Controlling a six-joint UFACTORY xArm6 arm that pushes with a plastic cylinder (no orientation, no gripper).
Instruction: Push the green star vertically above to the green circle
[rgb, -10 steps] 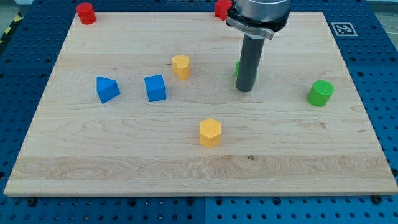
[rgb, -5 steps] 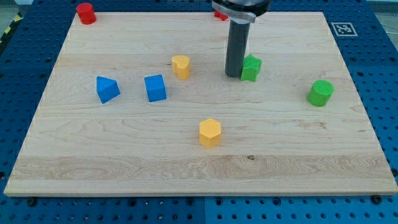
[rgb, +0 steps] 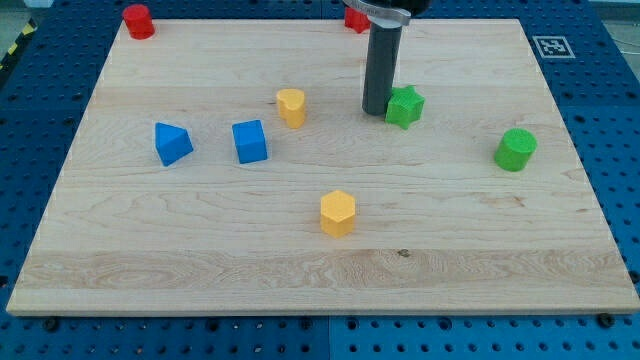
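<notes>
arm: comes in from view's top edge, rod upright, dark, straight down to the board; only lowest part of arm body shows at top.
my tip: on board surface, just left of star, touching or nearly so; can't tell which.
jaws: none on this rig, plain rod, so no open/shut state to give.
star: green, the one to push here; upper-centre of board, right of the rod.
circle: green cylinder, well to right of star & lower in view, near board's right edge.
yellow heart-ish block: left of star, abt same height in view, well apart; exact shape unclear.
blue cube: left of star, lower, past the yellow one.
blue triangle: further left of star still, level w/ cube.
yellow hexagon: below & left of star, mid board.
red block, far: top-left corner of board, far left of star; shape looks round.
red block, near: above star at board's top edge, partly hidden by arm; shape can't tell.
marker tag: b/w square off board's top-right corner, above & right of star.
</notes>
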